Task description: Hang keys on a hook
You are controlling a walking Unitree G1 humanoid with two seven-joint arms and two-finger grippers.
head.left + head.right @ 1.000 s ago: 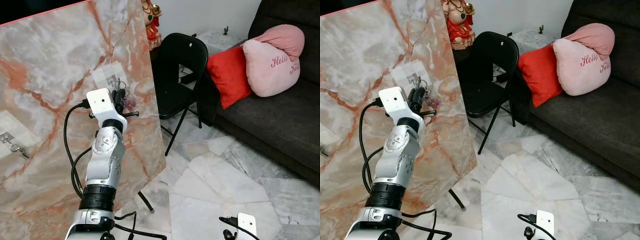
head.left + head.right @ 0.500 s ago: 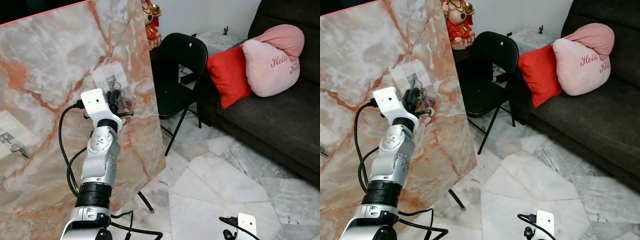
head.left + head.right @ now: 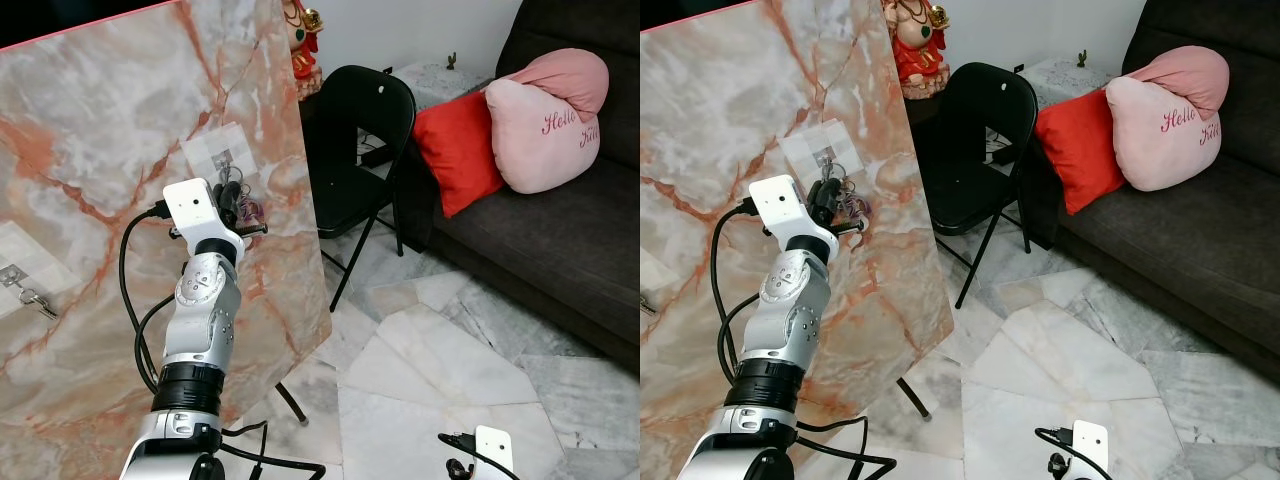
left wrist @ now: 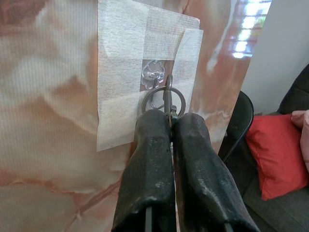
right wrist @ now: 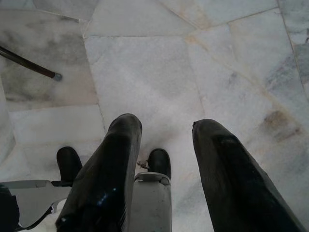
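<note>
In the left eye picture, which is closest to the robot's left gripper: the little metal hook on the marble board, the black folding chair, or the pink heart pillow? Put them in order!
From the left gripper, nearest first:
1. Small metal hook taped on the marble board, just above the gripper.
2. Black folding chair, to its right, beside the board.
3. Pink heart-shaped pillow, far right on the dark sofa.

slab (image 3: 120,110): white-orange veined marble | chair (image 3: 355,130): black | cushion (image 3: 460,150): red | floor (image 3: 450,370): pale marble
</note>
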